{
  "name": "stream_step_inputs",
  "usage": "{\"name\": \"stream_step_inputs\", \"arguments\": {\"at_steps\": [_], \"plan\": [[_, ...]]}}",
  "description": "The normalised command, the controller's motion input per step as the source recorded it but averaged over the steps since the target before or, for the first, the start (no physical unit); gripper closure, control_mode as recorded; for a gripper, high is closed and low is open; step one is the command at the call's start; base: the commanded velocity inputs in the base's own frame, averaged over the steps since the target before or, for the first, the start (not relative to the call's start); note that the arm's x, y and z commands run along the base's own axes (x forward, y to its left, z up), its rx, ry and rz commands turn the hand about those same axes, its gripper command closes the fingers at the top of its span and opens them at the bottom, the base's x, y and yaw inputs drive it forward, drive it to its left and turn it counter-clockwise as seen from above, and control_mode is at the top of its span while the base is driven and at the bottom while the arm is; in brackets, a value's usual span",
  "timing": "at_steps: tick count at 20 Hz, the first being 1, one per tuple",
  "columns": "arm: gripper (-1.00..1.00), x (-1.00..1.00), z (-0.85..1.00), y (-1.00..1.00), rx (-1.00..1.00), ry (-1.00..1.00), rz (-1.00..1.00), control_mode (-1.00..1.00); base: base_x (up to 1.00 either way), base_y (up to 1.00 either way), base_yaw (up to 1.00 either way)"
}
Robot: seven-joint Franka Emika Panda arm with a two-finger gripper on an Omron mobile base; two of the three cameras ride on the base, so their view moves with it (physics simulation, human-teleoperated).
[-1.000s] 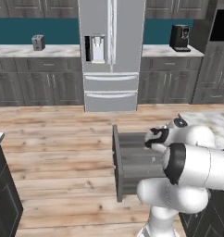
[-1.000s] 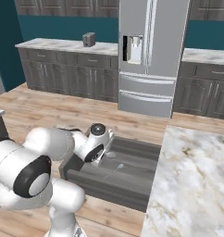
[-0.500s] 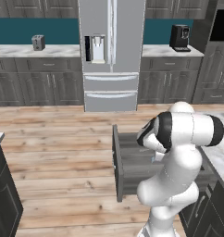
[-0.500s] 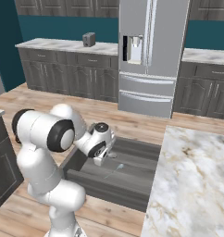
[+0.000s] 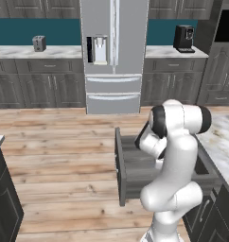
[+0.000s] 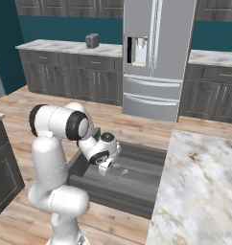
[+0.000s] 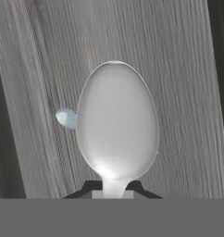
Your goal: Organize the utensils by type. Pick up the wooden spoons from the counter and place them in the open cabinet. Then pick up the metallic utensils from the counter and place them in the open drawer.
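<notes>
You will find no readable text, label, brand or number anywhere in this kitchen. The fridge [image 5: 114,52], coffee machine [image 5: 184,38] and toaster [image 5: 39,43] carry no legible markings.

In the hand view the metal spoon [image 7: 116,121] shows its bowl alone; the handle drops out of sight at 6 o'clock. In the left base view the arm hides much of the open drawer [image 5: 135,163], and the counter [image 5: 221,139] is cut off at 3 o'clock.

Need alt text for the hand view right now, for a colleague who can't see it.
A silver metal spoon held in the shut claw, bowl pointing away from the camera, above the dark grey wood-grain floor of the open drawer.
</notes>
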Motion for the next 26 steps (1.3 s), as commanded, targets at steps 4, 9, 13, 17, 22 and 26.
{"name": "stream_step_inputs", "arguments": {"at_steps": [4,9,13,17,22,26], "plan": [[1.00,0.29,-0.56,-0.03,0.00,0.06,0.00,-1.00,0.00,0.00,0.00],[1.00,0.44,-0.63,-0.08,0.00,0.10,0.01,-1.00,0.00,0.00,0.00],[1.00,0.54,-0.59,-0.11,0.00,0.12,0.02,-1.00,0.00,0.00,0.00],[1.00,0.68,-0.51,-0.21,0.00,0.11,0.04,-1.00,0.00,0.00,0.00],[1.00,0.69,-0.22,-0.26,0.00,0.05,0.06,-1.00,0.00,0.00,0.00],[-1.00,0.36,-0.10,-0.13,0.00,0.02,0.05,-1.00,0.00,0.00,0.00]]}}
